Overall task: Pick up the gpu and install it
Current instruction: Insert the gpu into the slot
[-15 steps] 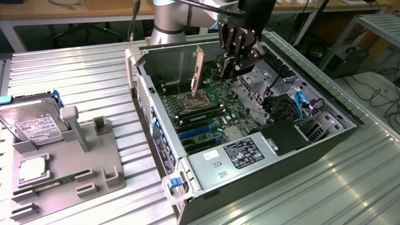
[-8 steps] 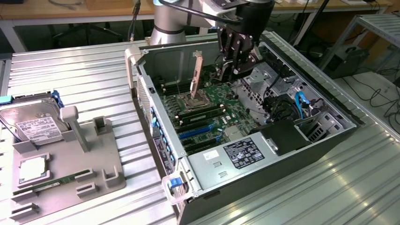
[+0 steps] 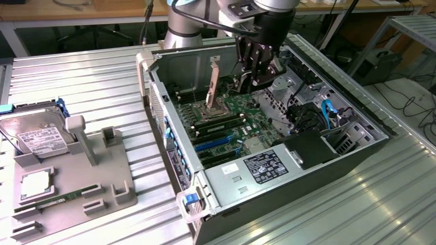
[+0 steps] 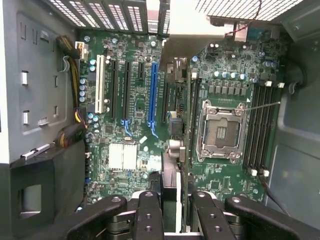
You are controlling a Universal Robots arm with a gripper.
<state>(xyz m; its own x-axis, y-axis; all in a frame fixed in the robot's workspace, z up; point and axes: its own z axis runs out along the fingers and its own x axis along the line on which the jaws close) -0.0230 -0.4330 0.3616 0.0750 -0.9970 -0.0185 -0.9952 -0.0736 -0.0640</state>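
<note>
The end effector point(image 3: 256, 76) hangs inside the open computer case point(image 3: 354, 109), pinching the gpu point(image 4: 170, 165) edge-on above the motherboard point(image 4: 135, 125). Installation is underway; seating likely calls for careful alignment with the blue expansion slot point(image 4: 152, 95).

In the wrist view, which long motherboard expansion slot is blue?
The blue slot with black slots on both sides; the white slot sits apart, nearer the yellow and black cables.
</note>
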